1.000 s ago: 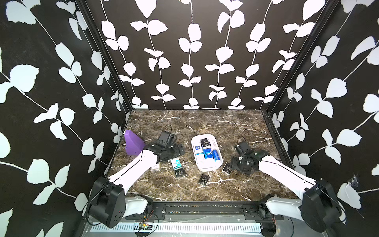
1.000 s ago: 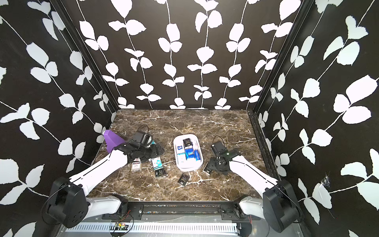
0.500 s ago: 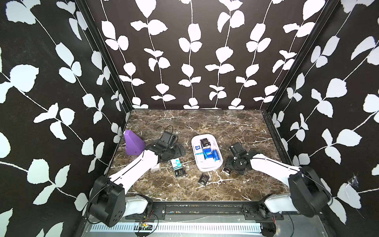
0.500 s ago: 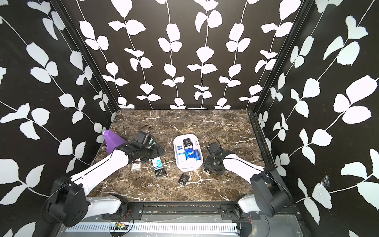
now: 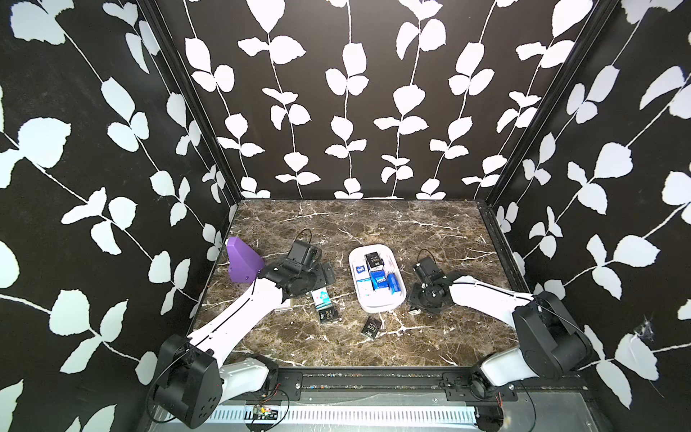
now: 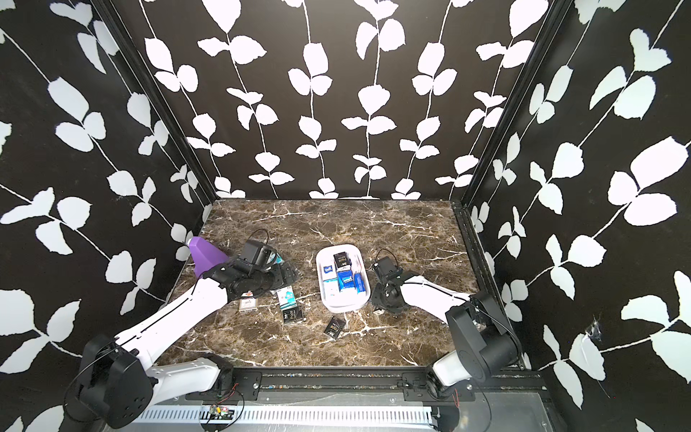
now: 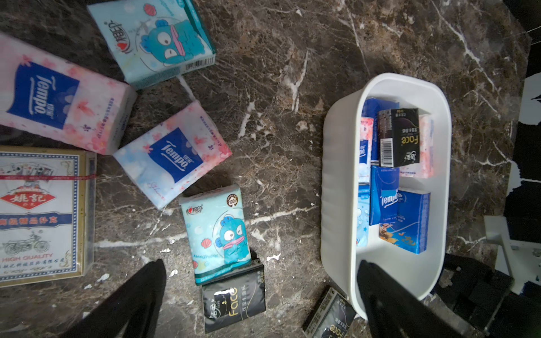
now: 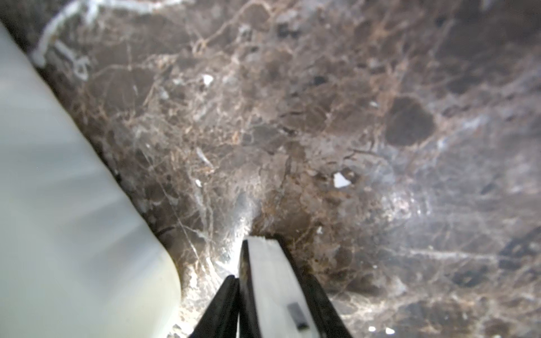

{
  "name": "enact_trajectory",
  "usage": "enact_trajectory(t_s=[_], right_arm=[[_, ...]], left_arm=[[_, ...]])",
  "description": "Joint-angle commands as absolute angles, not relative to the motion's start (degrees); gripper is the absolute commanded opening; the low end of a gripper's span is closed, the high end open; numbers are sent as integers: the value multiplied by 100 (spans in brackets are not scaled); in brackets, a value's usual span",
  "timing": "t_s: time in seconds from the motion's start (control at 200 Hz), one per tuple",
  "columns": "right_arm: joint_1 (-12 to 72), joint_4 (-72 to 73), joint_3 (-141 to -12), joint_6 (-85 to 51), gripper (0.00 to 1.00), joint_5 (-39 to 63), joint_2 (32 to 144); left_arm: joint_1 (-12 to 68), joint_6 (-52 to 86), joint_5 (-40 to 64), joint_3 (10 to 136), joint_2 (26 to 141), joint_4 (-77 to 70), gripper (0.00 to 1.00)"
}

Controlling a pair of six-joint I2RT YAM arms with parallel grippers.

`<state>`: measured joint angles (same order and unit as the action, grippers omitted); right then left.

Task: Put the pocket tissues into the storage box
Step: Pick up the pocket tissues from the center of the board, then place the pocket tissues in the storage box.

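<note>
Tissue packs lay nearest: a black film-wrapped pack [image 5: 371, 328] at six o'clock of the white rounded plastic storage box [image 5: 377, 307], then a second black pack [image 5: 329, 314] touching a teal cartoon-printed pack [image 5: 321, 297] at eight o'clock. At four o'clock, just beside the box wall, the right gripper [image 8: 257, 257] was clenched on a thin pale-edged pack [image 8: 269, 278], pinched edge-on across its flat faces, low at the brown marble table [image 8: 322, 117]. The box already held several blue, white and black packs. At nine o'clock the left gripper [image 7: 260, 263] hung spread wide and empty over loose pink-and-blue packs [image 7: 172, 155]. These looked light, soft and slippery; a pinch across the short width should hold best.
</note>
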<state>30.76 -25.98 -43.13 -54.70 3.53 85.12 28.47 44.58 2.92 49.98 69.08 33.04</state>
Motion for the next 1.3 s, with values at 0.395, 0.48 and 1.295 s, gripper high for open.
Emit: enact_trajectory(t_s=[0.395,0.48,1.295], right_arm=[[2980,-3220,-5137,-3631,9,1347,7689],[3027,-3403,-5595,-3354,9,1631,7896],[3629,-3035,-7914,-3332,10,1841,10708]], left_arm=[[2860,4353,232,4957,6886,3395,99],[2852,4377,295,4934,6917,3358,99],[2755,4294,89,4676,6444,3614,99]])
